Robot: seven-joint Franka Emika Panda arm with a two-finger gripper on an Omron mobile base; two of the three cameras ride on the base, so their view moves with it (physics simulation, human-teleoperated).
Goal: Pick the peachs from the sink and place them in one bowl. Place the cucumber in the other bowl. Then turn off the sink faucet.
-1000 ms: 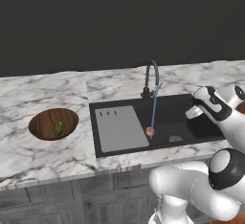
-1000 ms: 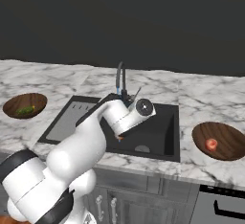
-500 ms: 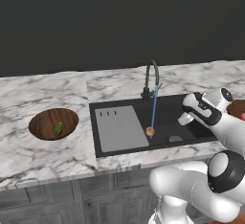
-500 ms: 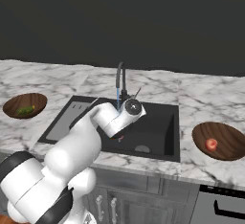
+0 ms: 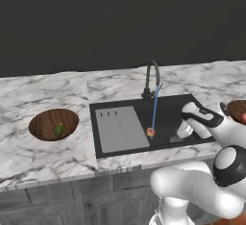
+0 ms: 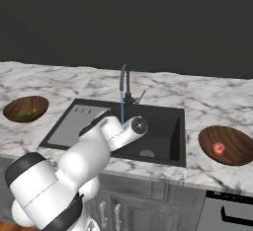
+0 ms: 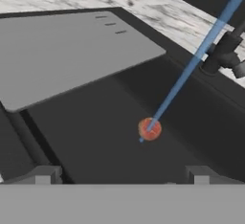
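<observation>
A white robot arm reaches over a black sink (image 5: 168, 116) set in a marble counter (image 5: 43, 152). Its gripper (image 7: 122, 176) hovers above the basin with jaws spread wide and nothing between them. Ahead of the jaws and somewhat right of the middle between them, a small orange-red peach (image 7: 149, 128) sits on the sink floor, directly under a thin blue stream of water from the faucet (image 5: 152, 79).

Another peach (image 6: 217, 149) already lies in a wooden bowl (image 6: 232, 138) on the counter, off to one side of the jaws. The cucumber (image 5: 58, 130) rests in the other bowl (image 5: 45, 119) on the opposite side.

The step in hand appears to be fetching the last peach. Next, the open jaws need to advance, straddle the fruit and close.
</observation>
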